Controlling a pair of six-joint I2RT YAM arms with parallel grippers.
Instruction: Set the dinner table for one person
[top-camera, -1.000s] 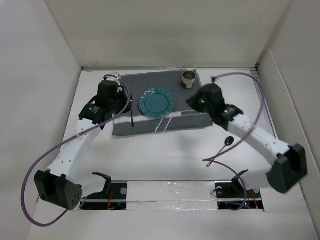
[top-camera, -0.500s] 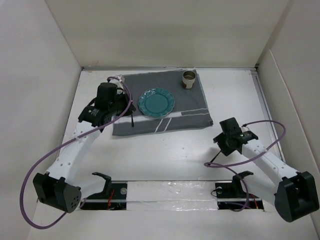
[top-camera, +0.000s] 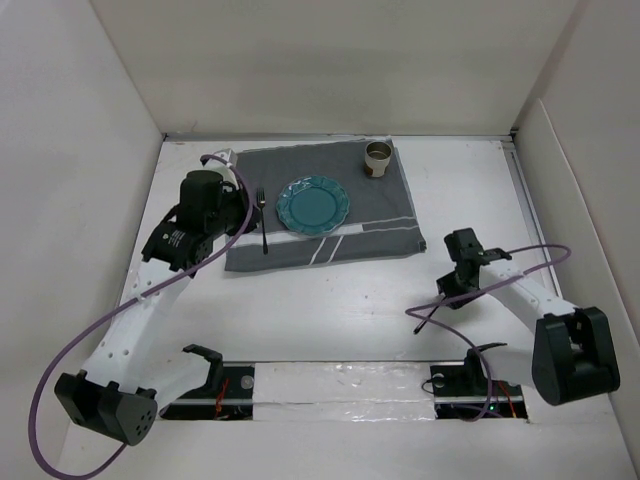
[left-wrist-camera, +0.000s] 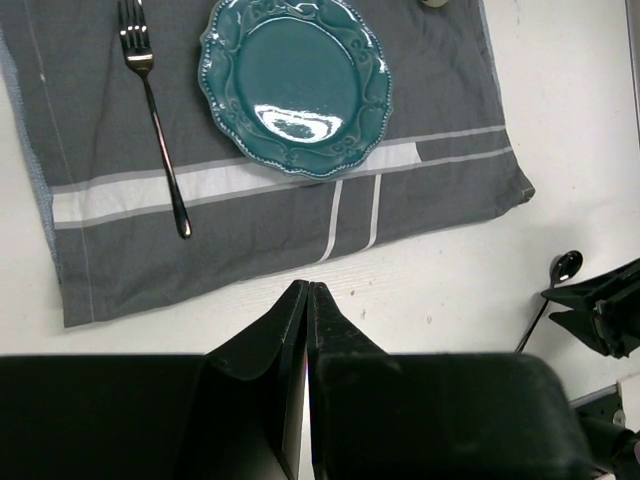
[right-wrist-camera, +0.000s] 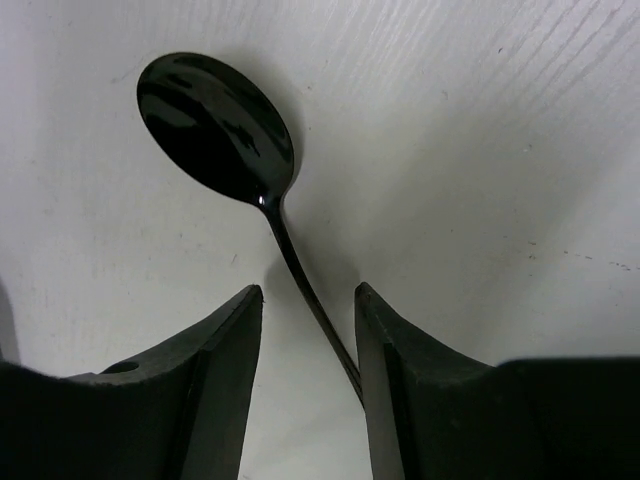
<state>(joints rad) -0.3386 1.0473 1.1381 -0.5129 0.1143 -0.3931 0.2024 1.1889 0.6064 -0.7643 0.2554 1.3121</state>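
Spoon of glossy black metal (right-wrist-camera: 215, 125), on right side of white tabletop (top-camera: 330, 305) — straddled by parted right gripper (right-wrist-camera: 308, 303), left gripper (left-wrist-camera: 307, 293) pressed closed.

The big white surface (top-camera: 330, 300) lies flat and level — dull, not shiny — with a few small marks.
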